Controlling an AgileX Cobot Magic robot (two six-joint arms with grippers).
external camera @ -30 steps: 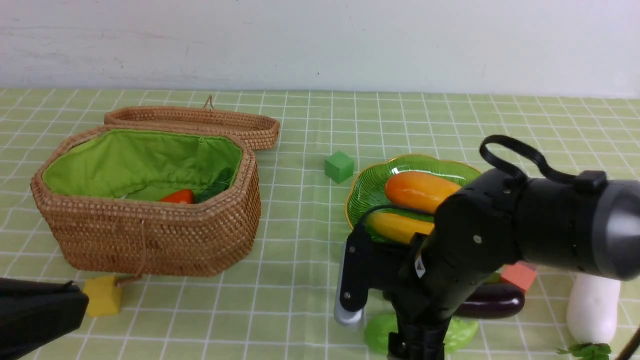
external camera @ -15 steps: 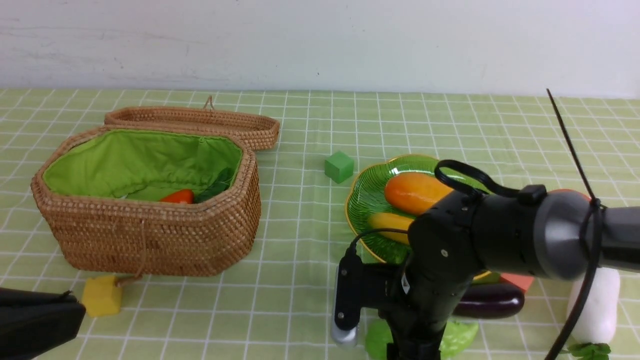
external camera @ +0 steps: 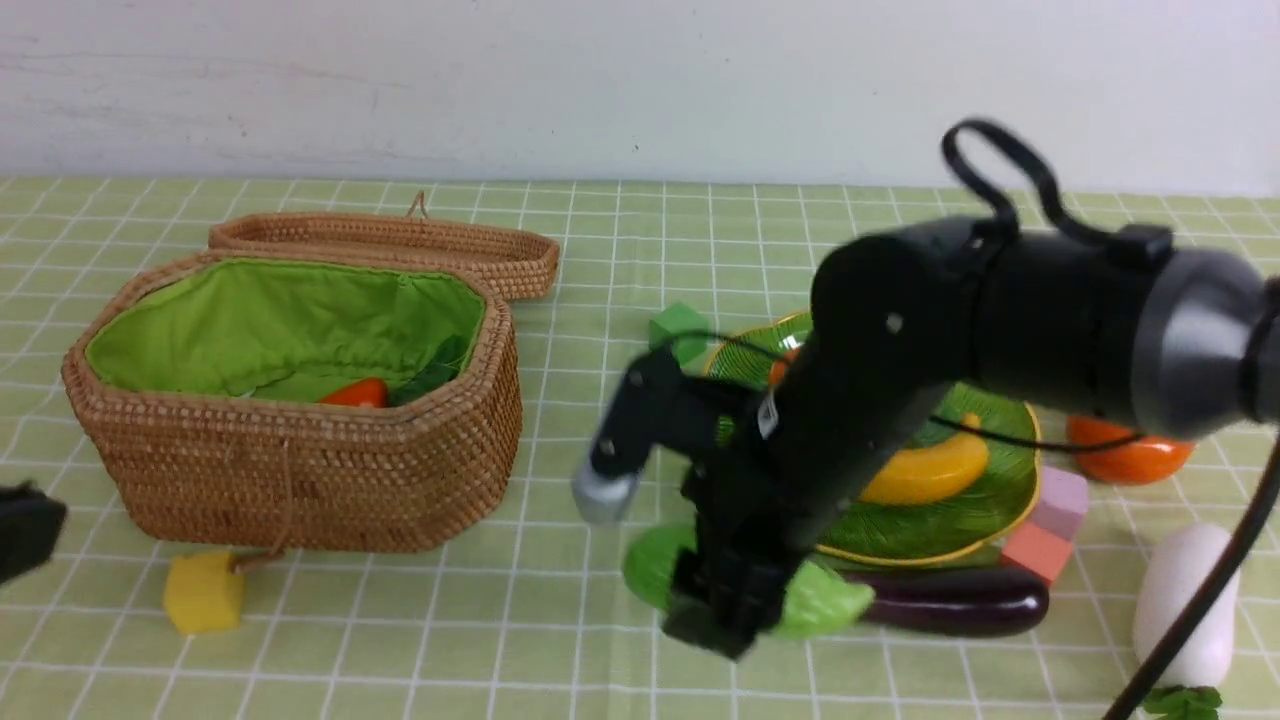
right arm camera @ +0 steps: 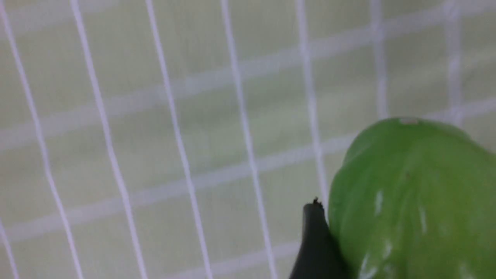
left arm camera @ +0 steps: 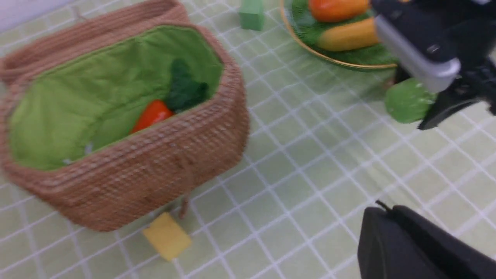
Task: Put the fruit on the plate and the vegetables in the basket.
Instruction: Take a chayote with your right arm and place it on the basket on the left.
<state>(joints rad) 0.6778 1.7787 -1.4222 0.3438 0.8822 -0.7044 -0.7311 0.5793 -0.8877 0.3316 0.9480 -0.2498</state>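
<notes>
- The right gripper's (external camera: pixel 735 600) fingers pinch the bumpy green gourd (external camera: pixel 650 568) across its middle, probably so it balances while carried.
- The wicker basket (external camera: pixel 300 480) sits at the gourd's 9 o'clock, its lid folded back, with the carrot (external camera: pixel 355 393) inside.
- The left gripper's (left arm camera: pixel 391 224) fingers are pressed together, and it looks idle.
- The eggplant (external camera: pixel 950 600) waits on the surface at 3 o'clock.

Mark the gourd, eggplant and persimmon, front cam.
gourd (external camera: pixel 652 568): front view, exposed left end.
eggplant (external camera: pixel 955 600): front view, middle of the body.
persimmon (external camera: pixel 1130 462): front view, visible lower half.
</notes>
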